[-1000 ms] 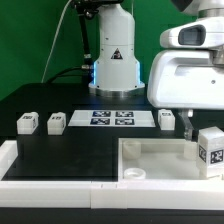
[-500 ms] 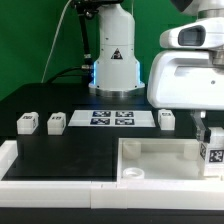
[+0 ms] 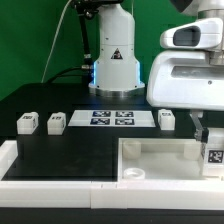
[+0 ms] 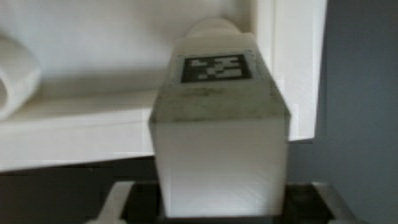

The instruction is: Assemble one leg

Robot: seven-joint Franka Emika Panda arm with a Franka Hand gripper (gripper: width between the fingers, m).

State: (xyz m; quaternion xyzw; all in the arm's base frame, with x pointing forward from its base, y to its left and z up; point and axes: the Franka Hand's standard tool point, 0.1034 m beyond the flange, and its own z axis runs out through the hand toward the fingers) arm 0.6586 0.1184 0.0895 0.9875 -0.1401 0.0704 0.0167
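Note:
My gripper (image 3: 210,138) is shut on a leg (image 3: 214,156), a small white peg with a black-and-white tag, at the exterior view's right edge. It holds the leg upright, low over the right corner of the large white tabletop (image 3: 160,158). In the wrist view the leg (image 4: 221,120) fills the middle, tag (image 4: 217,68) facing the camera, with my gripper (image 4: 222,206) closed on its sides and the tabletop (image 4: 80,120) behind it. Three more legs lie on the black table (image 3: 27,122), (image 3: 56,122), (image 3: 166,119).
The marker board (image 3: 112,119) lies at the table's middle back. The robot base (image 3: 113,60) stands behind it. A white raised rim (image 3: 12,160) runs along the table's front and left edge, next to the tabletop.
The gripper has closed on the leg and turned slightly. The other legs have not moved.

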